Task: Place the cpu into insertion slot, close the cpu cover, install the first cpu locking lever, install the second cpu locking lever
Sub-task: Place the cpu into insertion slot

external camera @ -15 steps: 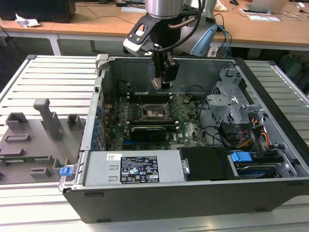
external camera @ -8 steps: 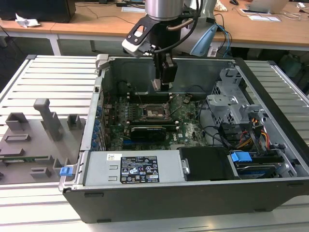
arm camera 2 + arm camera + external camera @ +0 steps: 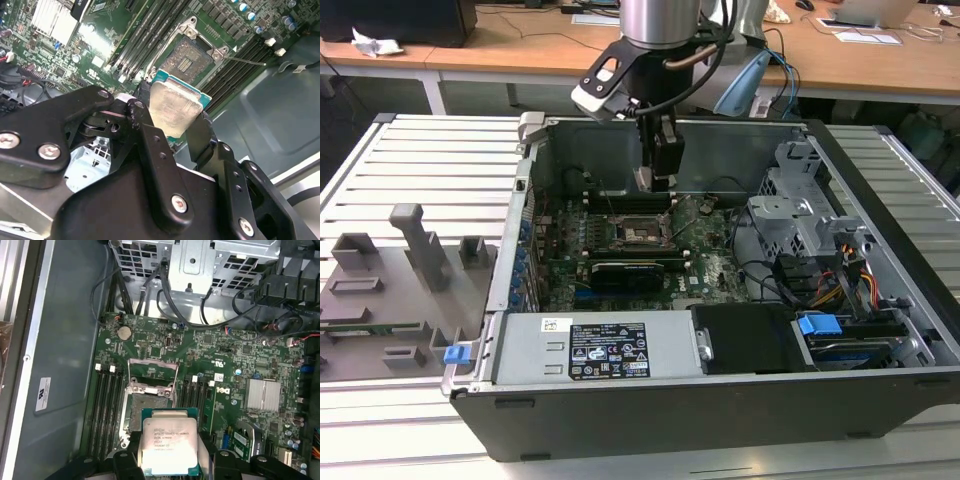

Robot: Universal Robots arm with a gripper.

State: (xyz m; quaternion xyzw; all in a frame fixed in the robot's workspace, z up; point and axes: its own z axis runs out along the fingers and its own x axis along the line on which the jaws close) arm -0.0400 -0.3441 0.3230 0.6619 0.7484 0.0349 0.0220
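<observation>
The black, screw-studded metal gripper [image 3: 172, 117] sat nearest the lens in both wrist views. Its two fingers [image 3: 150, 140] were clamped on opposite edges of the cpu [image 3: 175, 105], a small flat square chip with a dull silver-grey lid on a teal-green base. Gripping by the edges left the underside free, which I judge was the point: that face has to meet the socket untouched. In the first wrist view the cpu [image 3: 169, 442] hung lid-up between the fingers, clear of the board and not yet seated.

Just past the gripper's fingertips lay the insertion slot [image 3: 142, 412], a small square dark socket with a metal rim. It held no chip, and the carried chip's edge overlapped part of it in that view. Beyond the slot, farther from the gripper, stood the cpu cover [image 3: 151, 388], a thin silvery frame plate with a square cut-out. It was swung back on its hinge, so the way down was open. In the second wrist view a thin metal rod [image 3: 245, 61] stuck out beside the socket, probably a locking lever left released for the same reason.

In the exterior view the gripper [image 3: 658, 178] reached down into the open grey steel computer case [image 3: 720, 400], which lay on its side on the slatted grey desk [image 3: 420, 150]. It hovered over the green motherboard [image 3: 710, 265], close to the slot. I judge the first step was under way, with the cover and levers not yet dealt with.
</observation>
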